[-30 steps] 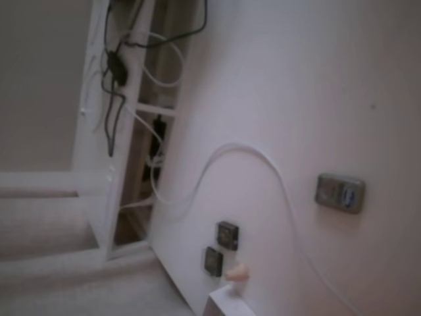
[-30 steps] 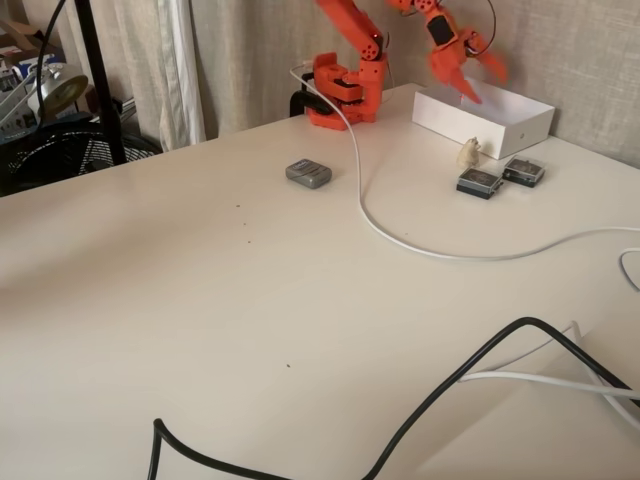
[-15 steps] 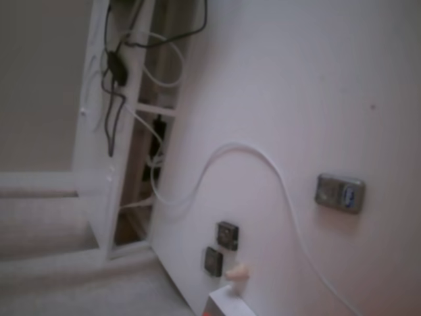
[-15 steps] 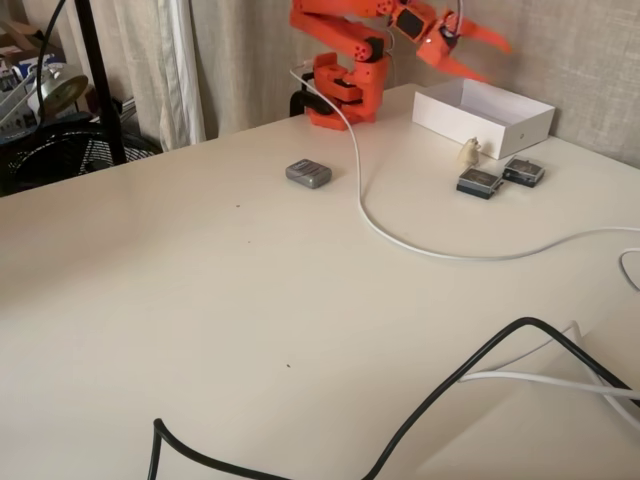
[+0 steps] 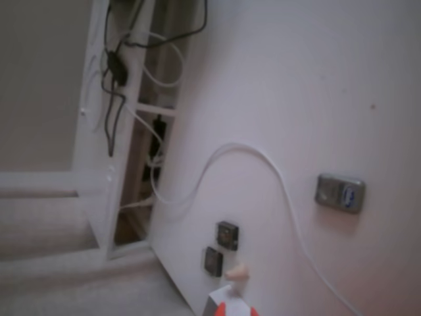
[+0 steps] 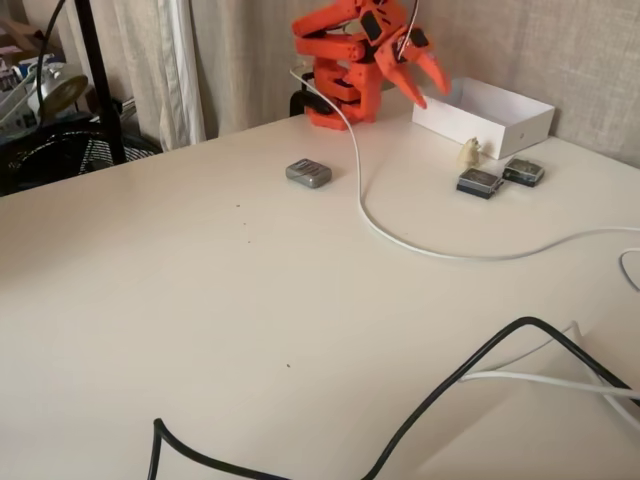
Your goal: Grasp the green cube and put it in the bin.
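No green cube shows in either fixed view; it is hidden or out of view. The white bin (image 6: 470,125) stands at the table's far right, and its inside cannot be seen from here. My orange gripper (image 6: 428,90) hangs just left of the bin, near the arm's base (image 6: 340,100). It is open, with nothing between its fingers. In the other fixed view only an orange tip (image 5: 230,309) shows at the bottom edge, beside a corner of the bin (image 5: 216,303).
A grey-silver device (image 6: 308,173) (image 5: 340,192) lies mid-table. Two small dark squares (image 6: 479,182) (image 6: 524,172) and a small cream object (image 6: 469,152) sit in front of the bin. A white cable (image 6: 400,238) and a black cable (image 6: 450,390) cross the table.
The arm has swung back from over the bin and folded down toward its base. The gripper now hangs left of the bin. Orange has entered the bottom edge of the other fixed view.
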`<state>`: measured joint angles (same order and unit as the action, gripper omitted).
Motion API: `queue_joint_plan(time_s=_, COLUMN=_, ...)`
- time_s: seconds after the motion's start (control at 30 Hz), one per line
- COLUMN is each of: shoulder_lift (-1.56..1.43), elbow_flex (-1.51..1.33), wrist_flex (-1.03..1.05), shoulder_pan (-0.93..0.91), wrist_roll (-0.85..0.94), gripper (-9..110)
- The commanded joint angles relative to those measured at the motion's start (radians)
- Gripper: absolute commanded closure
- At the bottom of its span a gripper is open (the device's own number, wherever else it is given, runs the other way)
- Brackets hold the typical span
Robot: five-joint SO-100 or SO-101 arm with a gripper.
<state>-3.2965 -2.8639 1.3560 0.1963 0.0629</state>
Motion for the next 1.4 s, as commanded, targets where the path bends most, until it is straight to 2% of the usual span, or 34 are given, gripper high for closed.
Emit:
queue_joint_plan(time_s=0.0, shoulder_lift=-0.012, elbow_flex=-0.025, wrist_flex=0.000, shoulder_pan=-0.015, wrist_roll=-0.006, gripper=87)
queue_joint_plan(time_s=0.2, shoulder_lift=-0.012, elbow_flex=-0.074, wrist_flex=-0.017, shoulder_pan=-0.023, wrist_roll=-0.003, gripper=91)
queue_joint_plan(time_s=0.4, shoulder_lift=-0.012, elbow_flex=-0.077, wrist_flex=-0.020, shoulder_pan=-0.015, wrist_roll=0.002, gripper=110)
queue_joint_plan(time_s=1.37, shoulder_lift=-0.012, elbow_flex=-0.077, wrist_flex=-0.020, shoulder_pan=-0.017, wrist_roll=0.000, gripper=110)
